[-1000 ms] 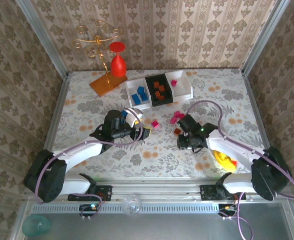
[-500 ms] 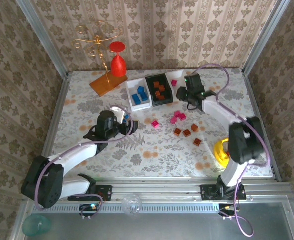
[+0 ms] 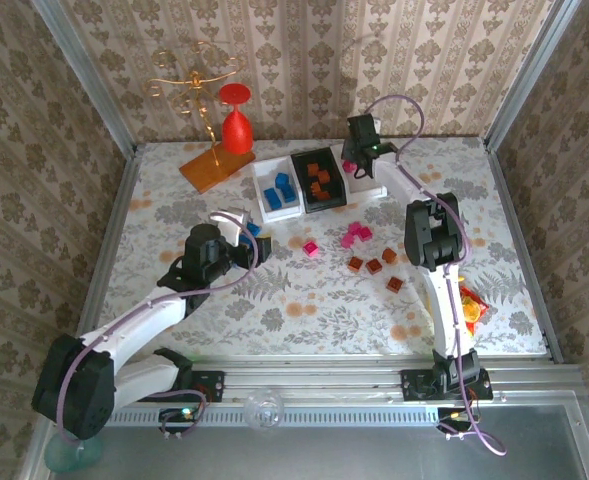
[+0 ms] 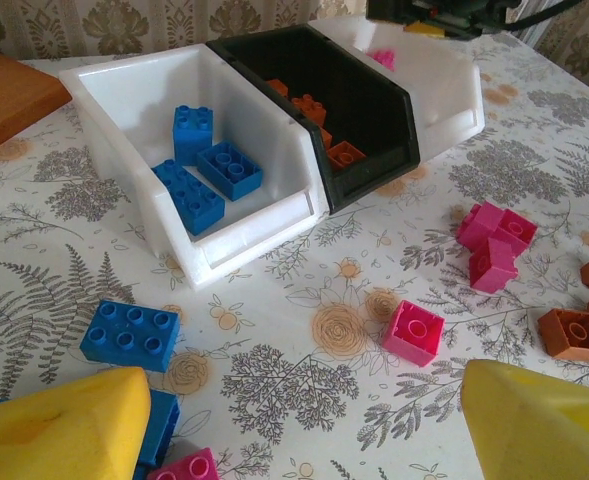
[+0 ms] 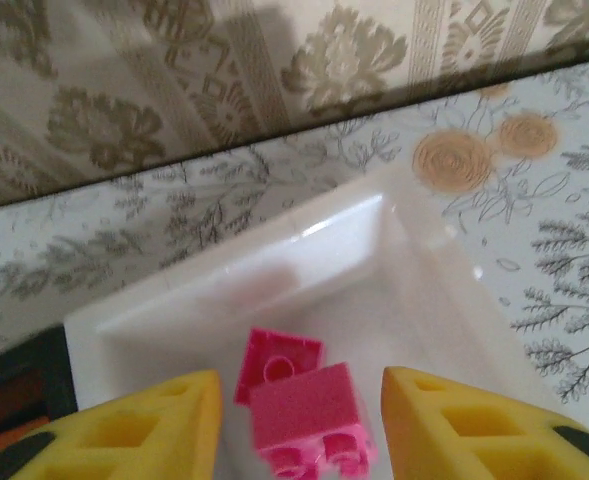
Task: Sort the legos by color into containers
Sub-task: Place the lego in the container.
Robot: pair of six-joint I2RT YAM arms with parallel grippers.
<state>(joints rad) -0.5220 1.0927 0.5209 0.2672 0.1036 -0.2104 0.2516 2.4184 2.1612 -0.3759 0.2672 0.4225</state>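
Pads of your right gripper [image 5: 299, 400] stand apart, clear of the pink lego [image 5: 309, 412] between them, since it belongs in this white container [image 5: 374, 250] with 1 other pink, while your left gripper [image 4: 304, 400] gapes wide, empty, above loose blue legos [image 4: 129, 335].

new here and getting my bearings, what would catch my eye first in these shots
The right arm stretches far back, its end effector open over two magenta bricks at the right-hand white bin. Next come the bright red wine glass hanging above the orange board, back left, and loose bricks scattered across the middle of the table.
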